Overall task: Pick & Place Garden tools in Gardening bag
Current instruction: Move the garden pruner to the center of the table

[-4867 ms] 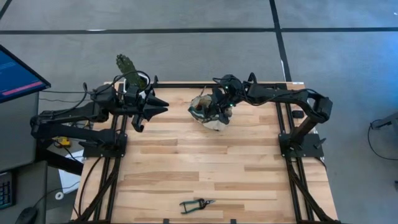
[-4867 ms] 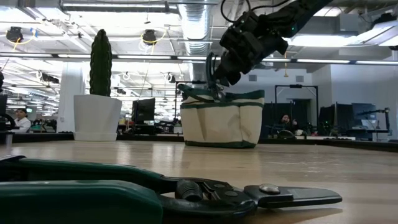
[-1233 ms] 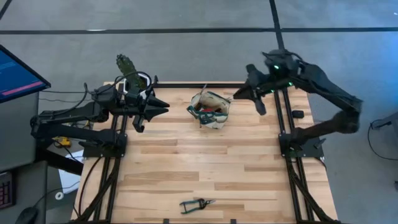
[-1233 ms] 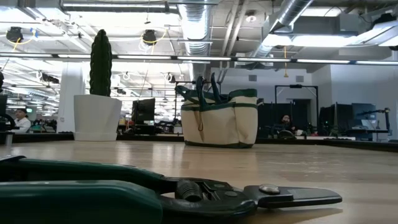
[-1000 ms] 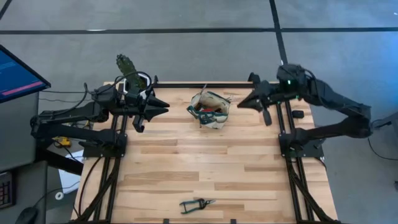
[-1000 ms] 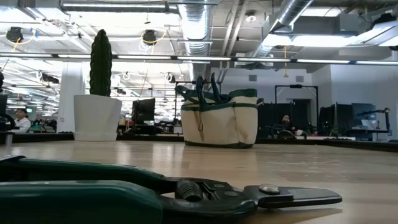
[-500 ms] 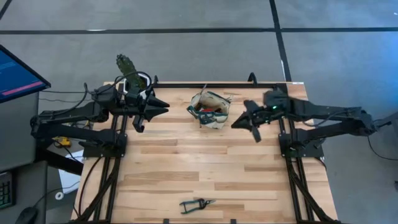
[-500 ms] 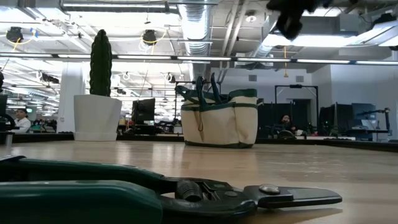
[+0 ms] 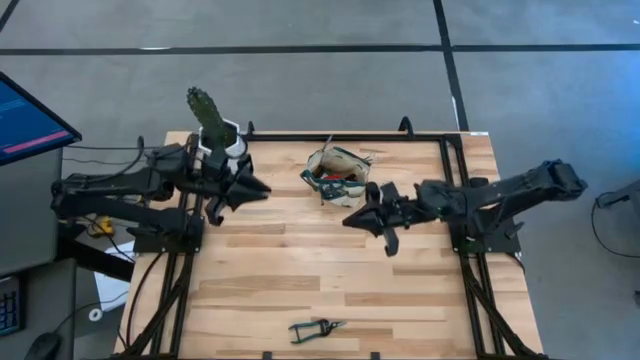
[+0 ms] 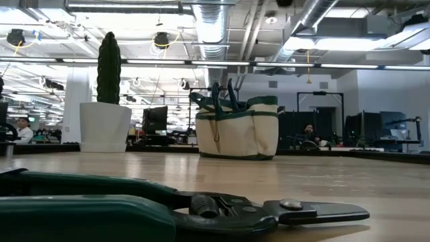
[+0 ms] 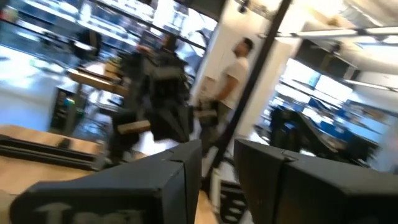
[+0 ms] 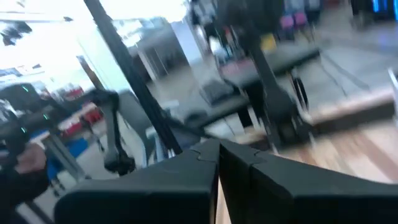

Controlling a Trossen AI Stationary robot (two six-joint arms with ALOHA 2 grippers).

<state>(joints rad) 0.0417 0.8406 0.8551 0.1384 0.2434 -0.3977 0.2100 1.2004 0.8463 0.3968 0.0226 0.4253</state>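
Note:
The beige gardening bag (image 9: pixel 337 176) with green trim stands upright on its base at the table's far middle; it also shows in the low view (image 10: pixel 236 131). Tool handles (image 10: pixel 222 91) stick up out of it. Green-handled pruning shears (image 9: pixel 316 327) lie flat at the table's near edge, large in the low view (image 10: pixel 181 208). My right gripper (image 9: pixel 350 220) is shut and empty, just near and right of the bag, pointing left. My left gripper (image 9: pixel 262 188) hovers left of the bag, pointing right, its fingers (image 11: pixel 186 168) a narrow gap apart, empty.
A cactus in a white pot (image 9: pixel 215 128) stands at the far left corner, behind my left arm; it also shows in the low view (image 10: pixel 105 124). Bare wood lies between the bag and the shears. People show in the room beyond.
My right gripper has swung from the table's far right edge toward the near edge and leftward, ending beside the bag, and has closed. My left gripper has shifted a little toward the near edge, uncovering the pot. Bag and shears have not moved.

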